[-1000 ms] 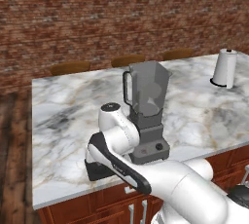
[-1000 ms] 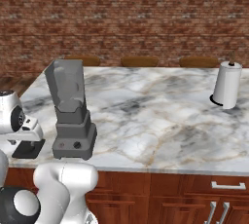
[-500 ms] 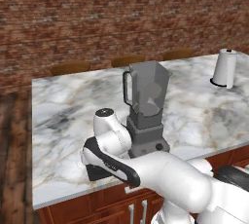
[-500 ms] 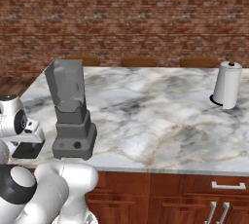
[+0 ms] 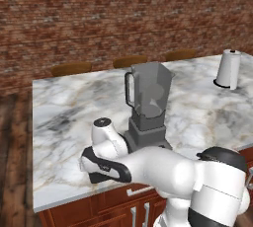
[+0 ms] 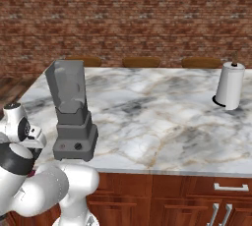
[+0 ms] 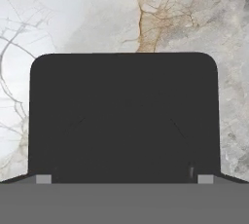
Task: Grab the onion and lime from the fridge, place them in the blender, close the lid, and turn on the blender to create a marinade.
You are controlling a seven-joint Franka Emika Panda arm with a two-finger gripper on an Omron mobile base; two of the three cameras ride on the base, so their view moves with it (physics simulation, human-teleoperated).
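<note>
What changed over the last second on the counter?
The arm sank and swung lower over the counter's near edge, bringing the open tool close above the black lid, which lies flat on the marble. Nothing was gripped or released. The blender, its jar uncovered, the paper-towel roll and the counter stayed put.

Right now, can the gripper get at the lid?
Probably yes. In the hand view the gripper is open, poised right over the black lid, which lies flat on the marble counter with nothing between them. The blender stands off to the side.
</note>
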